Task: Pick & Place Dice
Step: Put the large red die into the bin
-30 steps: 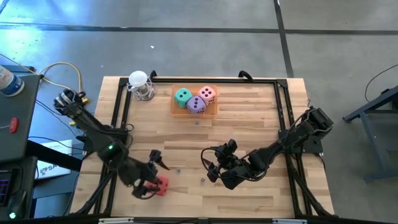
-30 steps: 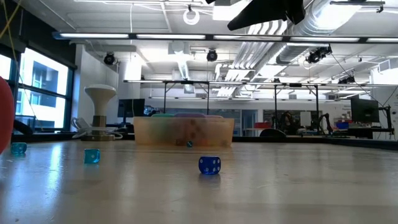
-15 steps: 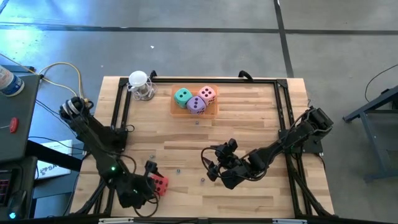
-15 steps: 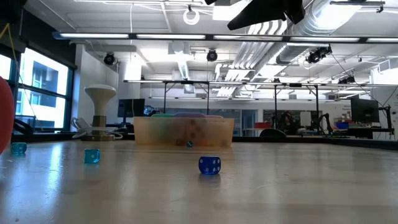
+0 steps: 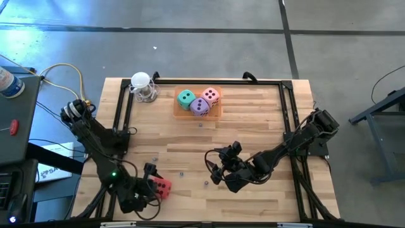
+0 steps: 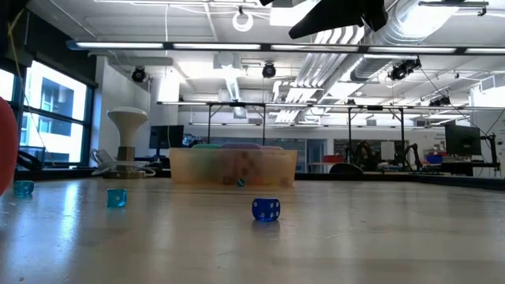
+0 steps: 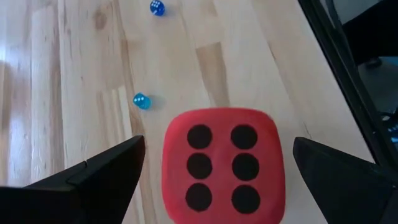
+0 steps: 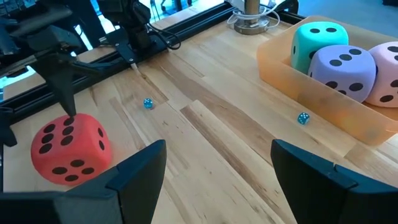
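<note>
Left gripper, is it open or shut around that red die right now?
Open. The left gripper has a finger on each side of the red die, with bare table showing between fingers and die.

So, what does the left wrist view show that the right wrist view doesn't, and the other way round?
Only the left wrist view: the red die's six-pip face squarely between the open left gripper's fingers. Only the right wrist view: the orange tray holding the teal die, purple die and pink die, with the open right gripper holding nothing. Both: the red die and small blue dice on the wooden table.
</note>
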Action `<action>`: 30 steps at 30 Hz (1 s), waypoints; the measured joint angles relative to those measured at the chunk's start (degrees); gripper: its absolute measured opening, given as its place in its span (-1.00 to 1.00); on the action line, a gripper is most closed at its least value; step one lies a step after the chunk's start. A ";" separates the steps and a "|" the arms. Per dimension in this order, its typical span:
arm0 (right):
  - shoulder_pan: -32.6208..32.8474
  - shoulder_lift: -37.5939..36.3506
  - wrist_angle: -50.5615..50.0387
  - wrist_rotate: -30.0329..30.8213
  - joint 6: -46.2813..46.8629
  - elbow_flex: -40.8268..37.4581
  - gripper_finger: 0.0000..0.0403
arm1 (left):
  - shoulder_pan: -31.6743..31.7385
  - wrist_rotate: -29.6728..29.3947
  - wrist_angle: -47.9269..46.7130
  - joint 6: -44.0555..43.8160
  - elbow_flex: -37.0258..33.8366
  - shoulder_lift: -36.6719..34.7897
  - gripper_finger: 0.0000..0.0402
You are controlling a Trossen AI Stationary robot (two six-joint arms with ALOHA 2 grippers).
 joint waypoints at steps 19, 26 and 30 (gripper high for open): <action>0.00 0.00 -0.01 0.19 -0.09 0.00 0.40 | -2.36 -2.99 0.08 -3.48 0.00 0.00 0.99; 0.00 0.00 -0.01 0.19 0.15 0.00 0.40 | -2.34 -2.82 0.08 -3.90 0.00 3.50 0.99; 0.00 0.00 -0.02 0.19 0.18 0.00 0.40 | -2.34 -2.71 -0.04 -3.88 0.00 5.62 0.99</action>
